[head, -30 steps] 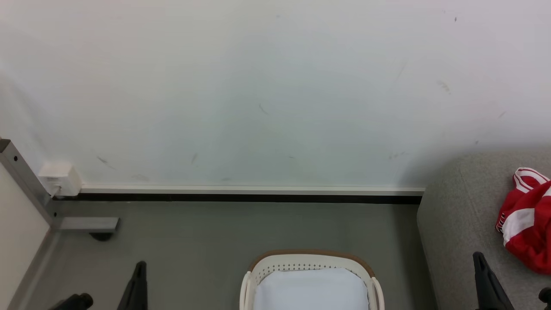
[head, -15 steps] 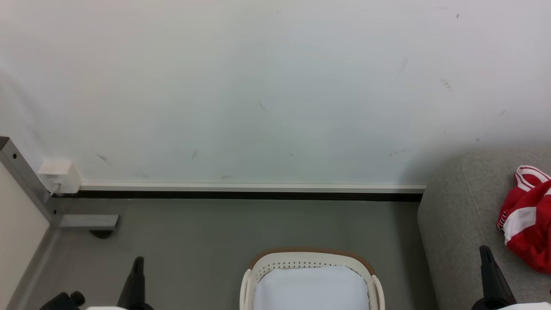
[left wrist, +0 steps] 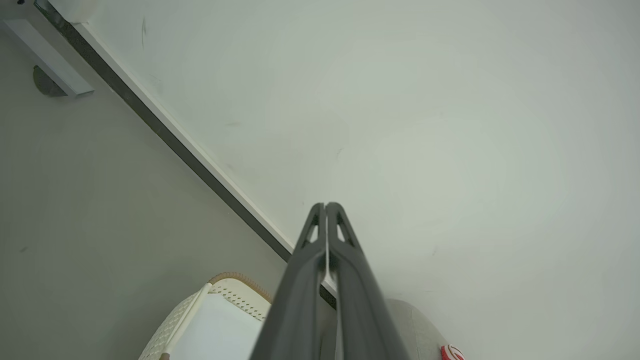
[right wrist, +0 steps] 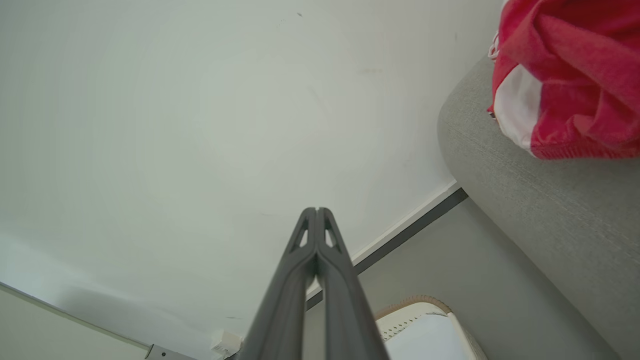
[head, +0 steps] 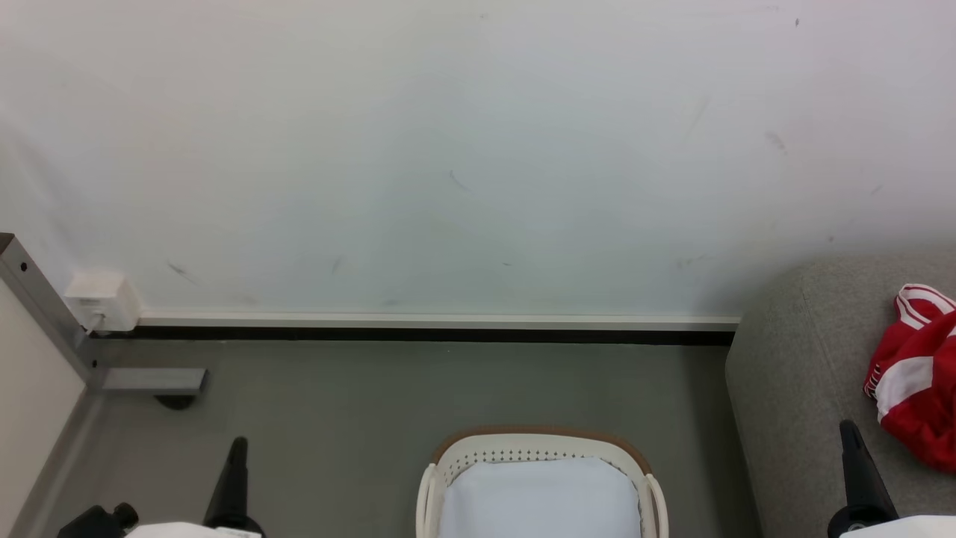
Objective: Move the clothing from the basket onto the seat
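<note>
The red clothing [head: 917,377] with broad white stripes lies crumpled on the grey sofa seat [head: 799,388] at the right; the right wrist view shows the clothing [right wrist: 565,75] on the seat [right wrist: 550,210] too. The cream basket [head: 538,448] with a brown rim stands on the floor at bottom centre, only its white liner [head: 539,497] showing inside. My left gripper [head: 237,448] is at the lower left, left of the basket, fingers pressed together and holding nothing [left wrist: 325,206]. My right gripper [head: 848,430] is at the lower right over the seat's front, also shut and holding nothing [right wrist: 316,210].
A white wall with a skirting strip [head: 433,323] runs behind the grey floor [head: 418,388]. A metal frame leg with a foot [head: 149,381] and a white wall box [head: 101,302] stand at the left.
The head camera has tilted slightly, so the scene sits a little higher. Both grippers have risen a bit in view, with pale forearm parts now at the bottom edge.
</note>
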Controlling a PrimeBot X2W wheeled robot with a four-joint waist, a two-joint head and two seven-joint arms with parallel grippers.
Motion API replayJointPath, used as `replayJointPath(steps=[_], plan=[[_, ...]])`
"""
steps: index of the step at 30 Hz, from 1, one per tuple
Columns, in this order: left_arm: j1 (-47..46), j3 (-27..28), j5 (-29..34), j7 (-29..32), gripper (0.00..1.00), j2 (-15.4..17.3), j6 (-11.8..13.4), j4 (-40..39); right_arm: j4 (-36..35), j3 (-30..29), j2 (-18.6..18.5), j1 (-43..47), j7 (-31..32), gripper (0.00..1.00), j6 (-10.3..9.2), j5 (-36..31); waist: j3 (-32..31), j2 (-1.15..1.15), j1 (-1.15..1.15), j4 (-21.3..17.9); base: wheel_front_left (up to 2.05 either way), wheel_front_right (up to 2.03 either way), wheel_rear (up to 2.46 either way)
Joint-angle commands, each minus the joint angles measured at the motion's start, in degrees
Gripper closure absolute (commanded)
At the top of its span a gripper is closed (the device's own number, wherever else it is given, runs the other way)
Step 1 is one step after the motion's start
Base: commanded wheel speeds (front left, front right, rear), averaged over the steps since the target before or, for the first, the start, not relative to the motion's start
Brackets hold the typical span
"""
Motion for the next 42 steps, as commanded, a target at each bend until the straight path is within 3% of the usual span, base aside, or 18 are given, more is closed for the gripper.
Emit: replayJointPath(steps=[1, 18, 42], plan=[[-1.41, 0.49, -1.51, 0.50, 1.00, 0.12, -0.35, -0.73, -0.39, -0.48, 0.02, -1.28, 0.25, 1.00, -0.05, 1.22, 0.04, 0.00, 0.00, 0.01, 0.00, 0.00, 0.00], [-2.65, 2.45, -12.53, 4.02, 1.00, -0.93, -1.15, -0.52, 0.00, -2.74, 1.26, -2.63, 3.66, 1.00, -0.07, 11.63, 0.82, 0.00, 0.00, 0.10, 0.00, 0.00, 0.00], [-3.77, 4.29, -22.74, 7.32, 1.00, -2.01, -1.92, -0.29, 0.38, -4.86, 2.35, -3.83, 6.96, 1.00, -0.09, 21.46, 1.72, 0.00, 0.00, 0.21, 0.00, 0.00, 0.00]])
